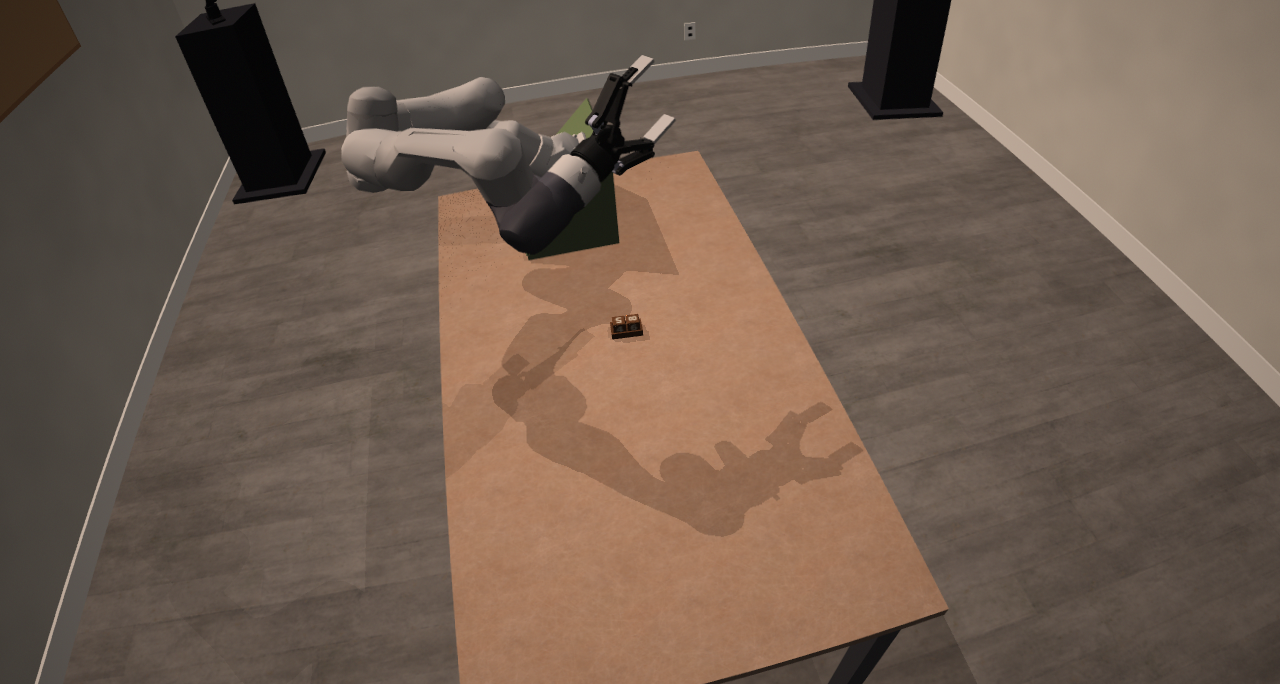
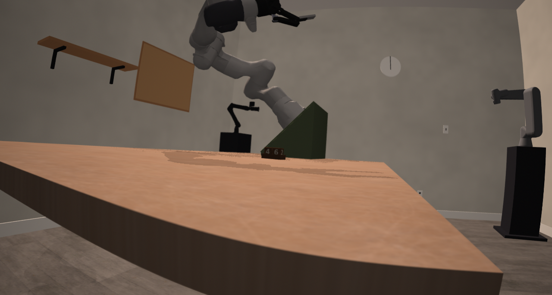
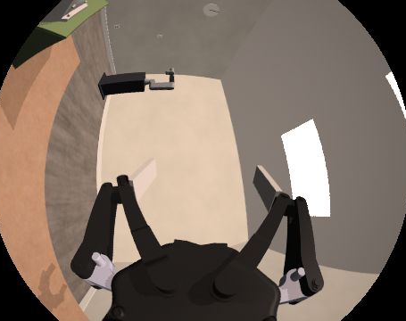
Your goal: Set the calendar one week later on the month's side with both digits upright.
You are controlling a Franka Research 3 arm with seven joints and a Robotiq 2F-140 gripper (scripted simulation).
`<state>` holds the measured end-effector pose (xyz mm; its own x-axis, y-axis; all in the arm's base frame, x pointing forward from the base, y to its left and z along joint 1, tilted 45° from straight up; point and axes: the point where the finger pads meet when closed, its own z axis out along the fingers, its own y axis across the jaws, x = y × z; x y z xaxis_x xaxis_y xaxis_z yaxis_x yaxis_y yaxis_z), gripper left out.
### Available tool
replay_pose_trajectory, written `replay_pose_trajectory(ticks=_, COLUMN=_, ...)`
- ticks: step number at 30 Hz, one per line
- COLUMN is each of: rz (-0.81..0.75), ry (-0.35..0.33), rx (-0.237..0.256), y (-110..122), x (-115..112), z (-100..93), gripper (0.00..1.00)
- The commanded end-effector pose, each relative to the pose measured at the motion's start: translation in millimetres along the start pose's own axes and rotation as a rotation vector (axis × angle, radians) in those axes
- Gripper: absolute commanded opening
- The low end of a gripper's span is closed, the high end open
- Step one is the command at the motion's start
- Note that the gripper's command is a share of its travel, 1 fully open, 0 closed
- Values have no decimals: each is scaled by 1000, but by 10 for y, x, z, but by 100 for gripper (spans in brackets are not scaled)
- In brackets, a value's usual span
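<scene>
Two dark brown cubes, a left one (image 1: 618, 321) (image 2: 268, 151) and a right one (image 1: 633, 320) (image 2: 275, 152), stand side by side in the small dark tray (image 1: 627, 334) (image 2: 273, 157), which lies flat on the table. In the top view the top faces carry pale digits, apparently a 5 and an 8; the front faces are too dark to read. In the exterior view the side faces read 4 and 6, with another digit at the right edge. No month name is legible. My gripper (image 1: 654, 96) (image 2: 301, 1) (image 3: 205, 170) is wide open and empty, high above the table and away from the tray.
The green wedge (image 1: 599, 223) (image 2: 305, 139) (image 3: 73, 24) under the arm's base stands behind the tray on the table (image 1: 716, 581) (image 2: 270, 208) (image 3: 15, 187). Black pedestals (image 1: 241, 98) (image 2: 522, 193) stand beyond the table. The arm casts shadows across the table.
</scene>
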<state>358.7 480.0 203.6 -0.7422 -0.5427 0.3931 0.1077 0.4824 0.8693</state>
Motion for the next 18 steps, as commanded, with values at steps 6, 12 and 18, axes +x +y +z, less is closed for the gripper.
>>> replay_pose_trajectory(ticks=6, rz=37, ry=-6, rx=13, y=-36, x=-22, z=-22, gripper=100)
replay_pose_trajectory(ticks=12, rz=120, ry=19, rx=150, y=-547, x=44, z=176, gripper=100)
replay_pose_trajectory(ticks=18, rz=133, ry=22, rx=173, y=-630, x=57, z=201, gripper=100)
